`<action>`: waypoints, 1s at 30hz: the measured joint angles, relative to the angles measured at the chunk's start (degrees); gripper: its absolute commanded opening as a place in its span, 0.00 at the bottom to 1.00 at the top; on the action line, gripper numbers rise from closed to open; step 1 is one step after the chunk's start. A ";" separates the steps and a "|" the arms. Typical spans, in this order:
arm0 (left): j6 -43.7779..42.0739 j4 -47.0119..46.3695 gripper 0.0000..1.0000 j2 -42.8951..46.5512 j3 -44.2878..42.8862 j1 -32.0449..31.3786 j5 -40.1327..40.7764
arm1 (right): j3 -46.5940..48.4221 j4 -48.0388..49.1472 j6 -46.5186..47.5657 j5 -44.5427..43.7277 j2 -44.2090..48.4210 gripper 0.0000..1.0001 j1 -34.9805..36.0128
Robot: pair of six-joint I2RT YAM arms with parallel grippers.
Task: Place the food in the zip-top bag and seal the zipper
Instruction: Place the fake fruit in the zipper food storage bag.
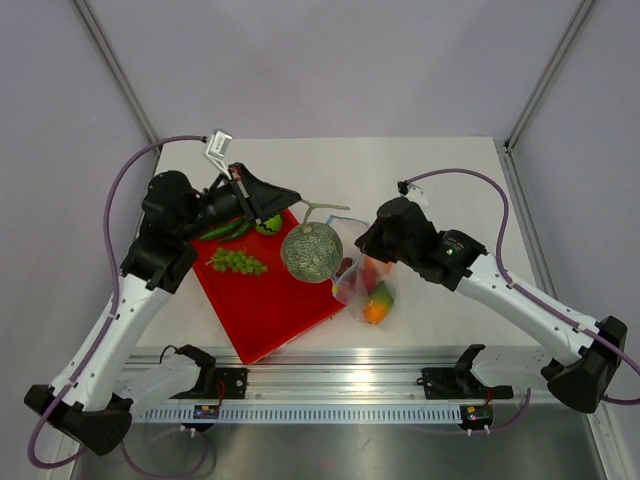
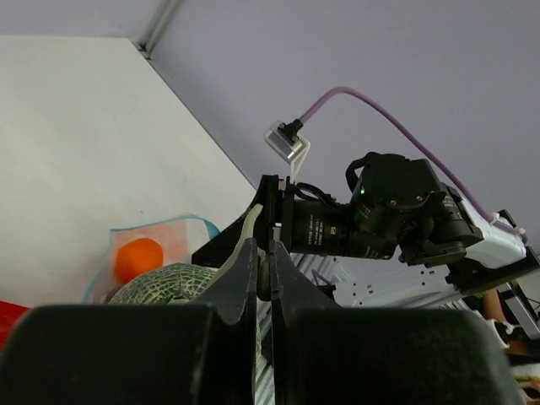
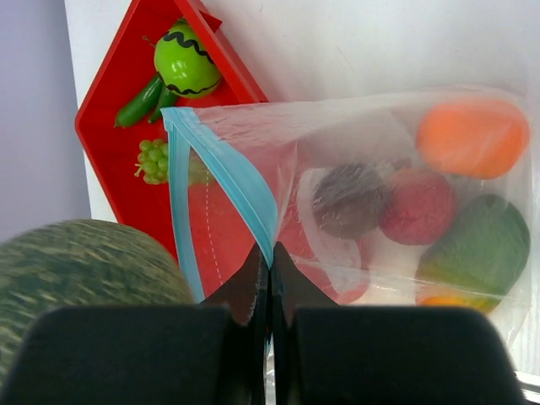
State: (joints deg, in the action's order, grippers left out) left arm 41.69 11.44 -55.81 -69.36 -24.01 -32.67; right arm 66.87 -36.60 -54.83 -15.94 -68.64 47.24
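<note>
Right now the left gripper [image 2: 263, 249] has its fingers drawn together on the pale stem [image 2: 251, 221] of the netted melon [image 1: 311, 251]. In the top view the melon sits at the centre of the frame, over the right edge of the red tray [image 1: 262, 325] and just left of the zip-top bag [image 1: 368, 290]. It hangs above the tray. The right gripper [image 3: 268, 257] is pinched shut on the bag at the lower end of the blue zipper [image 3: 236, 177], whose two strips spread apart toward the upper left of the wrist view. Inside the bag lie the orange [image 3: 472, 135], a purple fruit [image 3: 350, 198], a red fruit [image 3: 418, 207] and the mango [image 3: 477, 249]. On the tray, left of centre, are the grape bunch [image 1: 237, 262], the cucumber [image 1: 228, 230] and a striped green ball [image 1: 268, 224].
</note>
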 measured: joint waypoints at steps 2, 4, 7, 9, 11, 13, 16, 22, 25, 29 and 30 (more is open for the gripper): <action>0.92 -1.20 0.00 -0.63 1.62 -1.75 1.07 | 0.00 0.63 -0.20 0.57 0.00 0.00 0.00; 2.08 -2.27 0.00 -1.46 2.97 -2.29 2.05 | -0.02 1.44 -0.63 1.11 0.11 0.00 0.00; 3.72 -4.13 0.00 -2.60 4.17 -2.56 3.39 | -0.09 2.10 -1.16 2.19 0.68 0.00 0.00; 4.39 -4.74 0.00 -3.23 4.28 -2.69 4.04 | -0.35 2.73 -1.49 2.54 1.20 0.00 0.00; 4.96 -5.51 0.00 -3.82 4.28 -2.99 4.76 | -1.05 3.78 -1.90 3.37 1.92 0.00 0.00; 5.31 -5.92 0.00 -4.20 4.31 -3.19 5.42 | -1.33 4.26 -2.03 3.72 2.16 0.00 0.00; 5.53 -6.93 0.00 -4.66 4.72 -3.34 6.38 | -1.33 4.59 -2.05 4.63 2.16 0.00 0.00; 6.25 -9.16 0.00 -6.27 6.88 -4.00 7.91 | -1.33 5.55 -2.29 5.86 2.58 0.00 0.00; 6.60 -9.73 0.00 -7.04 8.44 -4.85 8.94 | -1.33 5.75 -2.51 6.25 2.80 0.00 0.00; 7.50 -8.61 0.00 -6.93 9.81 -5.49 12.96 | -1.33 6.36 -2.86 6.40 2.84 0.00 0.00; 7.87 -7.72 0.00 -6.56 9.94 -5.64 14.71 | -1.33 6.51 -3.02 6.40 2.84 0.00 0.00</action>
State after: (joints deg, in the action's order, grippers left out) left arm 49.56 3.73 -62.37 -59.42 -29.65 -17.96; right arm 65.54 -30.09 -57.84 -9.54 -65.80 47.24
